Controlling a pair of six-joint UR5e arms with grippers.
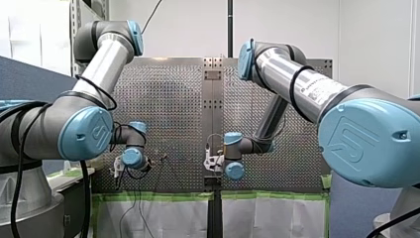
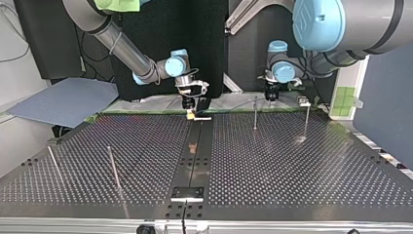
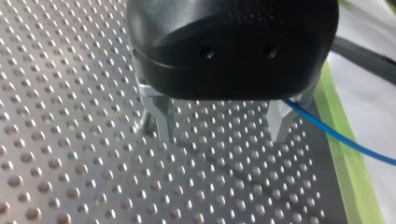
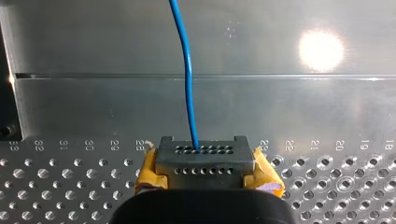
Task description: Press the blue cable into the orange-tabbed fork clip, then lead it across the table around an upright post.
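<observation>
Engraved numbers [image 4: 327, 145] run along the perforated metal table [image 4: 56, 196] on both sides of my right gripper [image 4: 201, 161]. To one side 18 to 22 read clearly, to the other 28 to 31. Its fingers, wrapped in yellow, stand apart, gripping a dark block with holes; from it runs the thin blue cable [image 4: 188, 74], which leads straight ahead of the gripper over a smooth metal strip [image 4: 93, 107]. My left gripper [image 3: 219, 133], black with bare metal fingers [image 3: 156, 116], stands spread wide just above the table. The cable passes the outer side of one finger and runs off over the green tape [image 3: 345, 154] at the table's edge. Only the top view shows the thin upright metal posts [image 2: 255, 113]: one between the two grippers, nearer my left, one just beyond my left gripper, and two well apart from both. The front view shows a curled logo on the blue joint caps [image 1: 94, 134] and lettering on my right arm, too small to read.
</observation>
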